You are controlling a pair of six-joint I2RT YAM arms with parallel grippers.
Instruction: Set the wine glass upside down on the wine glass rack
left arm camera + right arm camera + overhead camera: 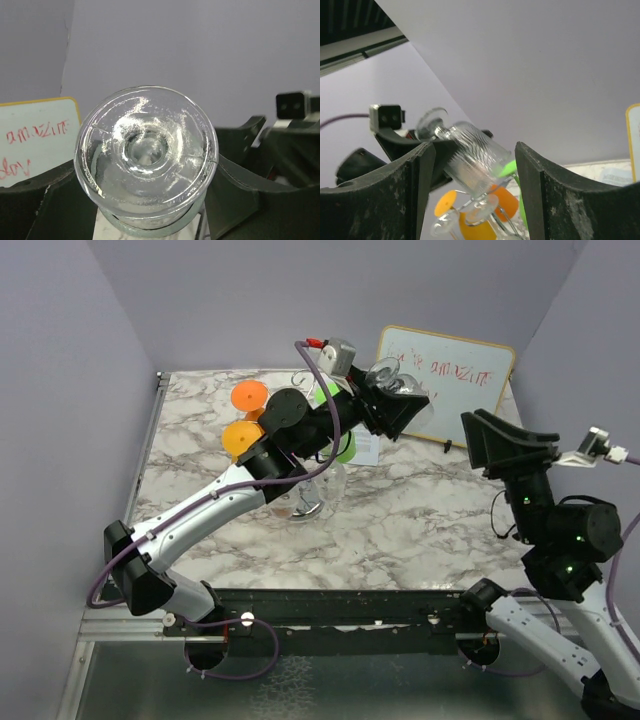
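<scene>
My left gripper [398,400] is shut on a clear ribbed wine glass [390,373] and holds it high above the table, right of the rack. In the left wrist view the glass's round foot [146,155] faces the camera between the dark fingers [240,185]. The right wrist view shows the glass [472,160] tilted, foot up and to the left, bowl down toward the chrome wine glass rack [473,200]. The rack [305,505] stands at mid-table, partly hidden by the left arm. My right gripper [500,440] is open and empty, to the right of the glass.
Orange glasses [245,438] and a green one [345,445] hang on the rack, with a clear one [502,210] too. A whiteboard [450,375] leans at the back right. Purple walls enclose the marble table [420,520].
</scene>
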